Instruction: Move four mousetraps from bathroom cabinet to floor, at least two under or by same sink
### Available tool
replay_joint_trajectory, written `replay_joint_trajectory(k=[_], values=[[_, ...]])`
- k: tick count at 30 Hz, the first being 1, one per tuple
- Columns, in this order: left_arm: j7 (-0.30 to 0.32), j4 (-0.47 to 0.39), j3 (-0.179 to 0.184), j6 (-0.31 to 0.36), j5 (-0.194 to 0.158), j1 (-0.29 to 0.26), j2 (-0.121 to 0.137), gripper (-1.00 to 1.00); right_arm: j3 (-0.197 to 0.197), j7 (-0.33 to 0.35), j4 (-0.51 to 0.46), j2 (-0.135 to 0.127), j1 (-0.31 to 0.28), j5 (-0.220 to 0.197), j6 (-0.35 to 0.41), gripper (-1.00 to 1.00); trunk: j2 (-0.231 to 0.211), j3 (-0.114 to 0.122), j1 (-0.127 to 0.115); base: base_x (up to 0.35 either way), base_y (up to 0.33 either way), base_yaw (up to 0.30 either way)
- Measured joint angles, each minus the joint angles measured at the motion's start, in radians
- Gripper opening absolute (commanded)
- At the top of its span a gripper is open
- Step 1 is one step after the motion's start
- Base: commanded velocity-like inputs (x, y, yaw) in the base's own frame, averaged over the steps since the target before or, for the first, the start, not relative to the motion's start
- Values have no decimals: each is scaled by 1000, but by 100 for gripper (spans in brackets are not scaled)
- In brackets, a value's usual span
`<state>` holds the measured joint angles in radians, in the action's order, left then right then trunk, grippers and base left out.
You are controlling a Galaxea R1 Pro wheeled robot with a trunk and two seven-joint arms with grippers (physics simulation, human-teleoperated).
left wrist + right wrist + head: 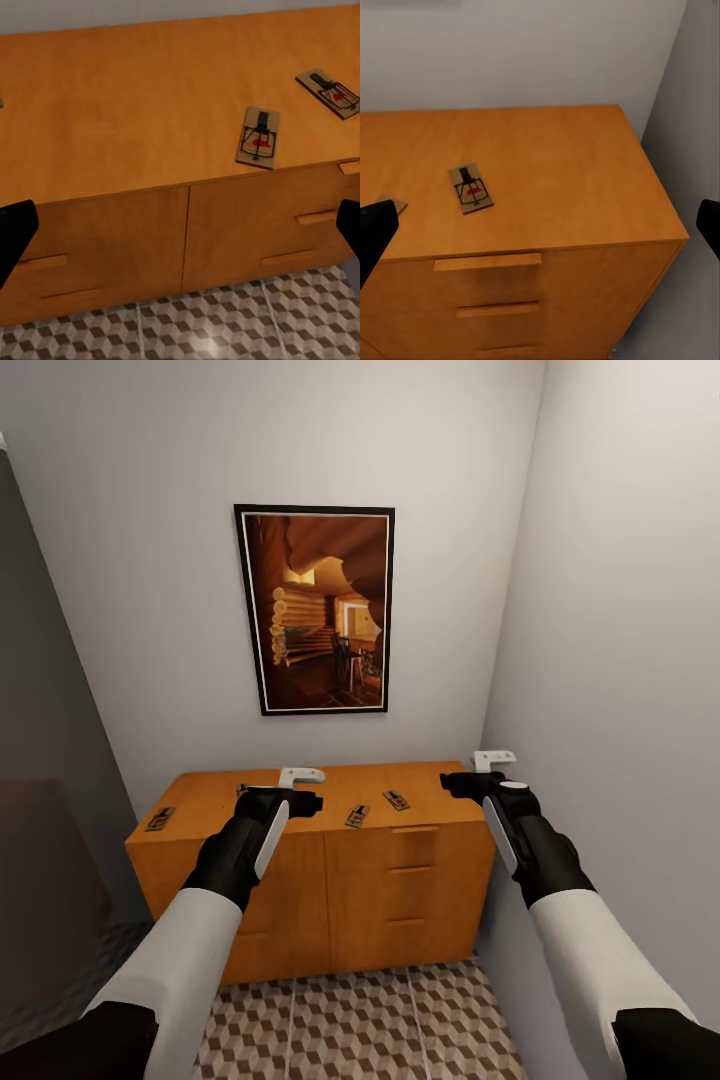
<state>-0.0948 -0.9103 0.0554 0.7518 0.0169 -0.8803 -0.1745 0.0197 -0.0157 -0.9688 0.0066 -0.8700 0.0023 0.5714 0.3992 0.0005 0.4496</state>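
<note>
Head view: I stand facing the cabinet (330,880), with both arms raised over its top. Four mousetraps are visible on that top: one at the cabinet's far left end (160,818), one near its front edge at centre (357,815), one just behind that (397,799), and one left of centre, partly hidden by my left claw. My left claw (290,788) hovers above the cabinet's left half and my right claw (478,778) above its right end. Both wrist views show the fingers spread wide and holding nothing. Status: no trap has been lifted and none lies on the bathroom floor (380,1020). All placements, including two beside the sink, remain outstanding.
</note>
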Motion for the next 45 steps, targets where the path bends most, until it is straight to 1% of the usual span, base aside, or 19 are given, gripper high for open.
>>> replay_joint_trajectory(k=[9,13,17,18,19,20,23,24,28,33,41,45], values=[[6,0,0,0,0,1,0,100,2,4,-2,-1,-1,0,-4,100,0,0,0,0,0,0],[6,0,8,0,0,1,0,100,3,4,-1,-1,-1,-1,-4,100,0,0,0,0,0,0],[6,1,59,7,1,2,0,100,8,4,5,-2,-1,3,-2,100,0,0,0,0,0,0],[6,2,86,8,0,2,0,100,8,4,7,-2,-1,10,-1,100,0,0,0,0,0,0],[6,3,100,9,1,2,0,100,8,4,9,-2,-1,15,0,100,0,0,0,0,0,0],[5,6,126,10,1,2,0,100,8,3,17,-2,-1,26,1,100,0,0,0,0,0,0],[4,10,162,12,1,2,0,100,7,3,43,-2,-1,49,2,100,0,0,0,0,0,0],[4,10,167,12,1,2,0,100,7,3,49,-2,-1,55,2,100,0,0,0,0,0,0],[5,11,179,14,2,2,0,100,7,4,63,-2,-1,74,2,100,0,0,0,0,0,0],[5,12,185,14,2,3,0,100,8,5,69,-2,-1,91,0,100,0,0,0,0,0,0],[6,12,187,14,0,4,0,100,9,5,71,-2,-1,96,-3,100,0,0,0,12,0,0],[6,12,187,13,-1,4,0,100,9,5,71,-2,-1,95,-3,100,0,0,0,167,-20,0]])
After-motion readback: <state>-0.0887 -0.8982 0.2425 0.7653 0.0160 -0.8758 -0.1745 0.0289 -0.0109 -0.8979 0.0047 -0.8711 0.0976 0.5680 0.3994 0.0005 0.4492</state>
